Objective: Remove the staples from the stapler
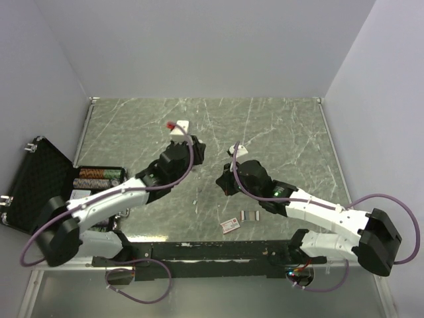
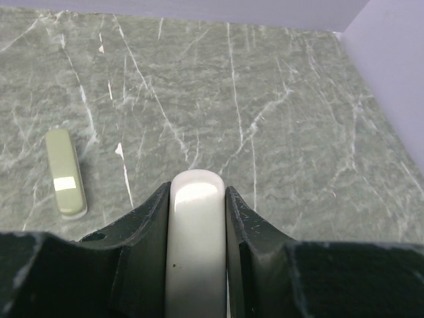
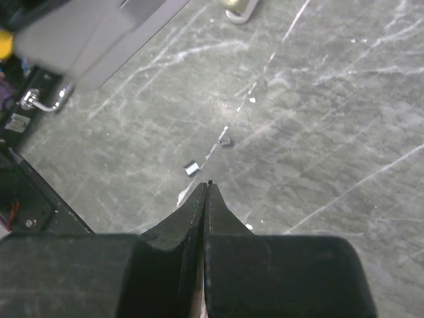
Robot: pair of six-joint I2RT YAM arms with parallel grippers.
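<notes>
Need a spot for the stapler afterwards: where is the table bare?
Bare: the far strip along the back wall, beyond the stapler, and the right side between the right arm and the right wall. Crowded: the near middle, where the staples and box lie, and the left edge by the black case.

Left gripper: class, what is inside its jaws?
A white, round-ended stapler is clamped in the left gripper. Its rear and underside are hidden by the fingers.
</notes>
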